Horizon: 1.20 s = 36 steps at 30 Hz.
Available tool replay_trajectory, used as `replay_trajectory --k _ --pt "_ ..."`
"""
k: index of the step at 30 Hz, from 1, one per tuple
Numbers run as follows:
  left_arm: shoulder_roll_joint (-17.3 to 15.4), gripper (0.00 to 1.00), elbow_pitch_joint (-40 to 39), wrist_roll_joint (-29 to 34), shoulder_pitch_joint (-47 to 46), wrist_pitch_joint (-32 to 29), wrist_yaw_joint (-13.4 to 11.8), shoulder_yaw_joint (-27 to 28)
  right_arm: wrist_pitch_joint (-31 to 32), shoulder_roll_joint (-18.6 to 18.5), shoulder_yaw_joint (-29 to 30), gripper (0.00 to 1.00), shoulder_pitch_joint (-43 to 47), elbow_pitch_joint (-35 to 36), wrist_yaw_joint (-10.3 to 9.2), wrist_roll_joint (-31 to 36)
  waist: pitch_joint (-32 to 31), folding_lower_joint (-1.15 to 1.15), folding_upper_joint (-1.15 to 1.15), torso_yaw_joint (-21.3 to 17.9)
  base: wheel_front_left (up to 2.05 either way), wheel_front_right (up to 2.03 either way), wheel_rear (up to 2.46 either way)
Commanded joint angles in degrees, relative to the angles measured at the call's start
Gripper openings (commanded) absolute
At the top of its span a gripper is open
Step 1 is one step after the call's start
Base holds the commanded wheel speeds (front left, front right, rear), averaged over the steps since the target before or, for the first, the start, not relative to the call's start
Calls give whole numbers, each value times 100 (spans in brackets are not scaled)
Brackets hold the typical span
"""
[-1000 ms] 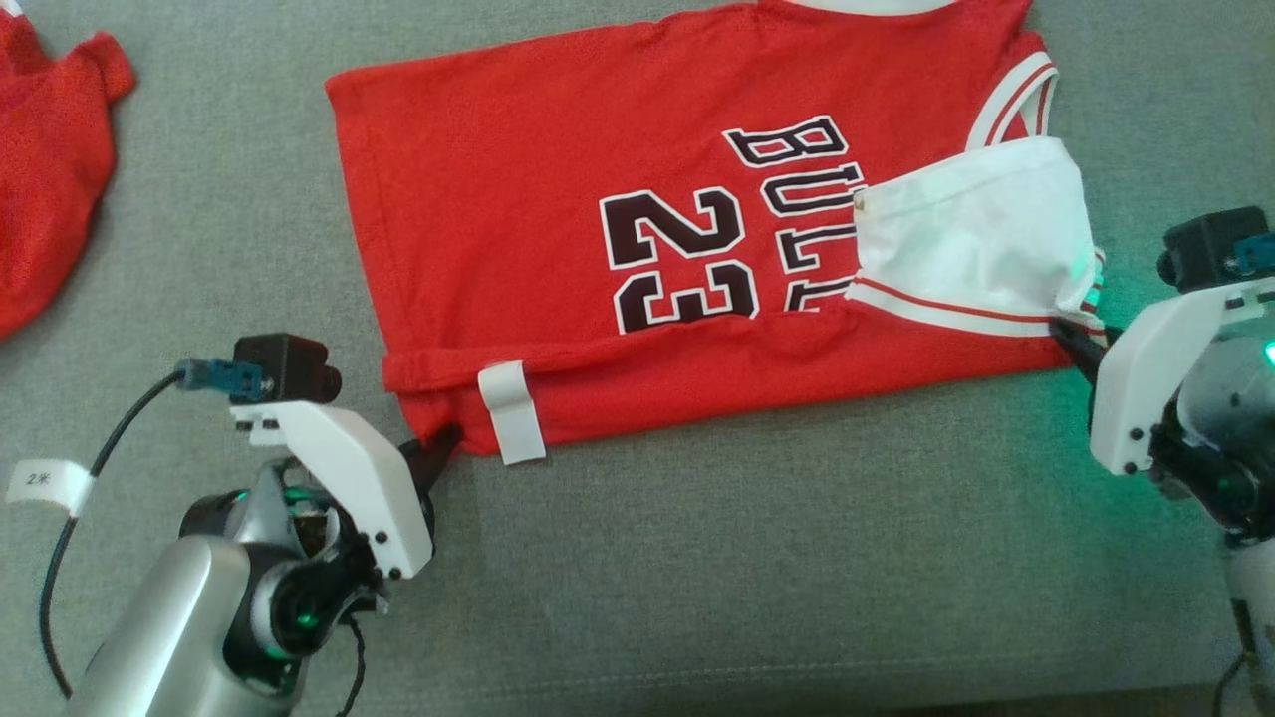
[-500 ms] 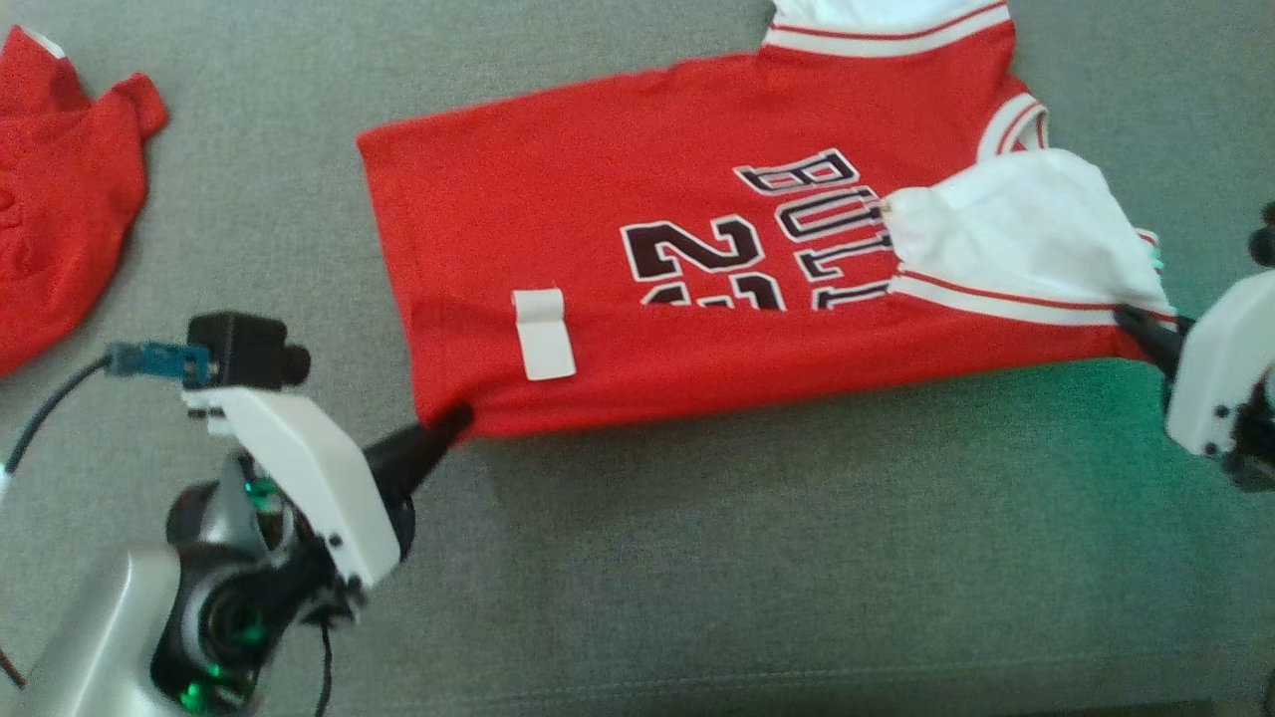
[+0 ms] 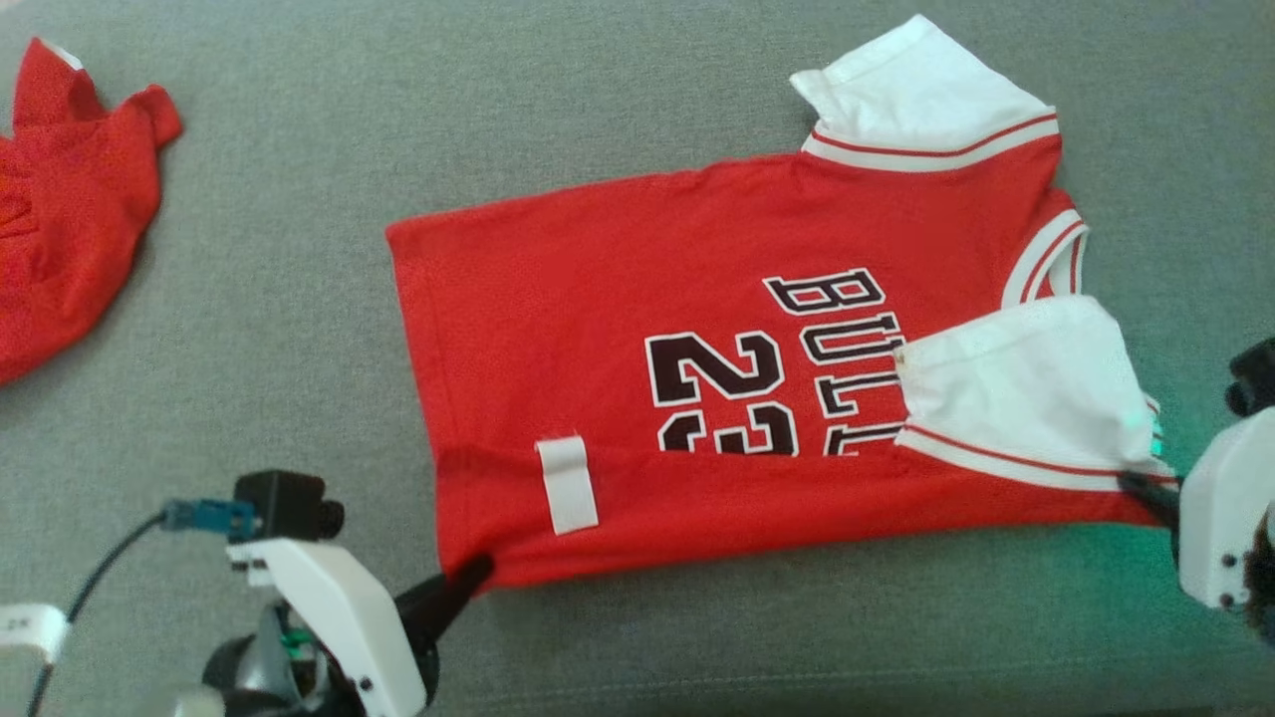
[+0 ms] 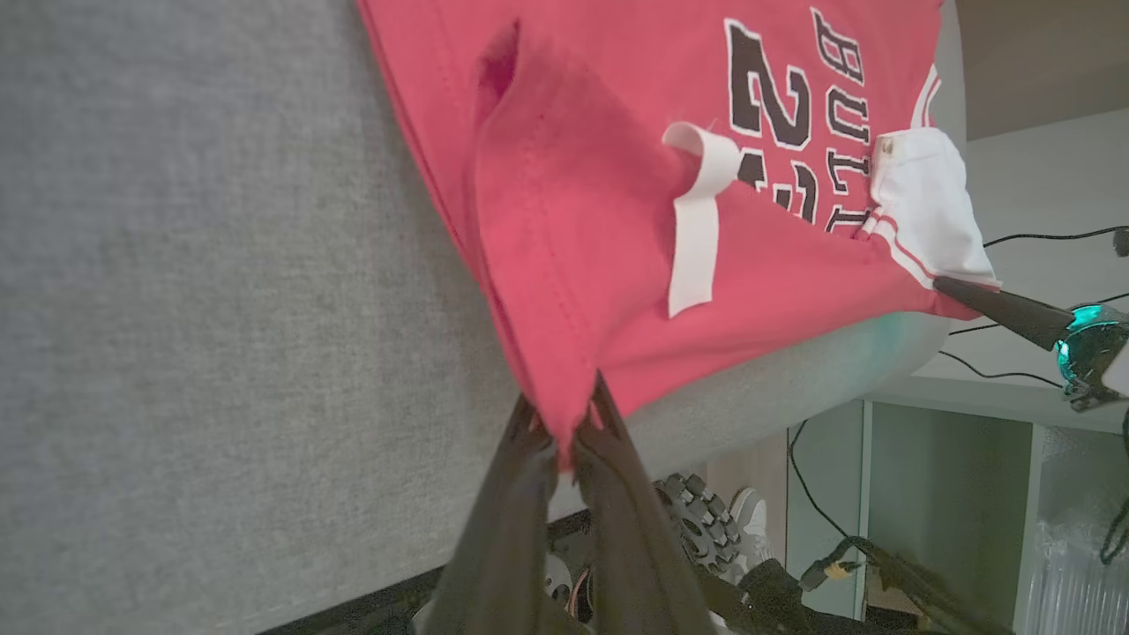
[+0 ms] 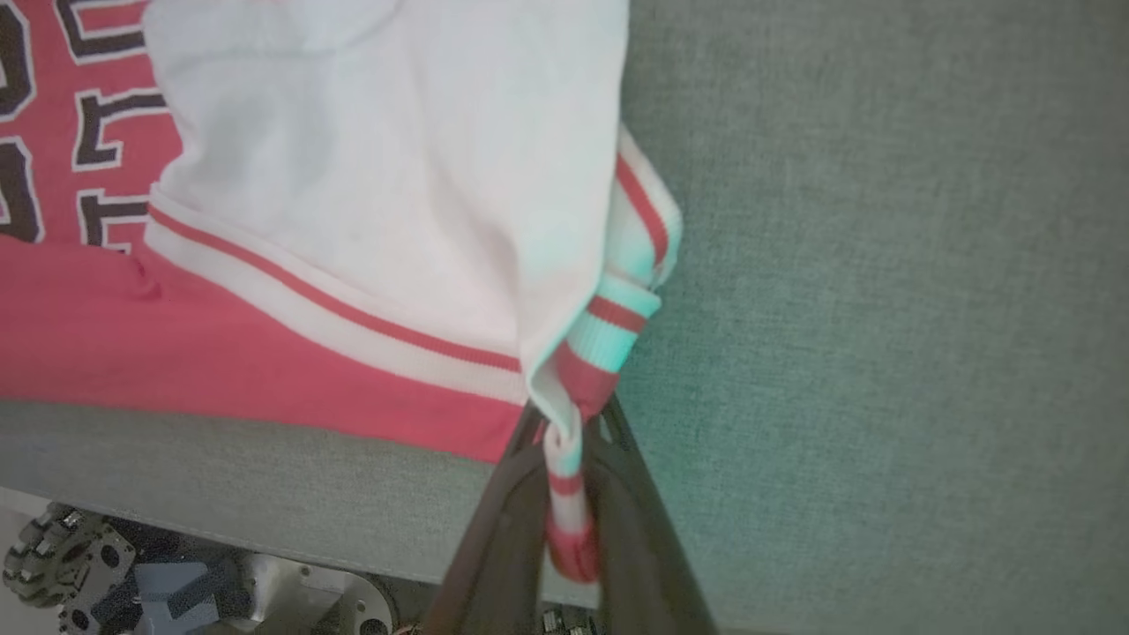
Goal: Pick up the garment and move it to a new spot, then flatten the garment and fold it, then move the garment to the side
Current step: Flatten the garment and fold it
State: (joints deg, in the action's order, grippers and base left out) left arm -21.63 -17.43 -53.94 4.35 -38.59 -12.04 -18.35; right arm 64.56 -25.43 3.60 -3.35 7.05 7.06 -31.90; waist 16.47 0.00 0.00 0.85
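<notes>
The garment [image 3: 637, 319] is a red jersey with white sleeves, black "23" and lettering, lying across the grey cushion [image 3: 618, 90] with its near long edge folded over. My left gripper [image 3: 476, 576] is shut on the hem corner at the lower left; the left wrist view has its fingers [image 4: 609, 450] pinching the red garment [image 4: 564, 247]. At the lower right my right gripper [image 3: 1136, 486] is shut on the striped sleeve edge. In the right wrist view the striped trim of the garment [image 5: 370, 176] runs between the fingers [image 5: 494, 529] of the right gripper [image 5: 564, 459].
A second red cloth [image 3: 70, 199] lies crumpled at the far left of the cushion. A white label [image 3: 566, 484] sticks up near the jersey's hem. The cushion's front edge [image 3: 697, 692] runs just below the grippers; wheels and shelving show beyond it in the wrist views.
The grippers have pulled the jersey nearer to the cushion's front edge. The right gripper has closed on the sleeve edge. The jersey's near edge now lies folded further over the "23".
</notes>
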Motion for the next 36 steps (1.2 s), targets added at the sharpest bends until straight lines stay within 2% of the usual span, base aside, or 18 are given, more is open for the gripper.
replay_trajectory --k 1,3,4,5,9,13,18,22,28,36 --pt "-32 0 -110 97 -48 117 31 152 -80 -152 -67 0 67 218 43 102 -2 0 0 8 0 0 0" --pt "1 1 -60 145 18 183 57 86 -188 -153 -157 80 129 226 43 151 -11 0 0 20 0 0 0" --pt "9 60 -45 210 53 253 73 50 -331 -131 -135 100 130 217 43 166 -15 0 0 28 0 0 0" --pt "-16 100 -52 285 55 306 83 41 -404 -136 -113 100 104 222 43 180 -16 0 0 31 0 0 0" --pt "-219 100 -227 668 -18 482 86 65 -635 -279 5 100 -180 320 43 222 35 0 0 32 0 0 0" --pt "-312 100 -418 921 -271 563 -15 166 -735 -341 102 100 -667 415 43 249 171 0 0 52 0 0 0" --pt "-316 100 -228 1316 -1283 572 -121 225 -934 -312 -54 100 -1866 383 43 452 612 0 0 233 0 0 0" --pt "-102 100 419 1498 -2364 531 -74 87 -1149 -257 -422 100 -2969 -178 43 908 1033 0 0 472 0 0 0" --pt "152 100 1494 1862 -3600 550 157 -303 -1556 -171 -808 100 -4307 -1380 43 1542 1499 0 0 821 0 0 0" --pt "542 100 2271 1989 -4323 723 398 -627 -1902 -43 -1095 100 -5041 -2726 43 1814 1697 0 0 1085 0 0 0"
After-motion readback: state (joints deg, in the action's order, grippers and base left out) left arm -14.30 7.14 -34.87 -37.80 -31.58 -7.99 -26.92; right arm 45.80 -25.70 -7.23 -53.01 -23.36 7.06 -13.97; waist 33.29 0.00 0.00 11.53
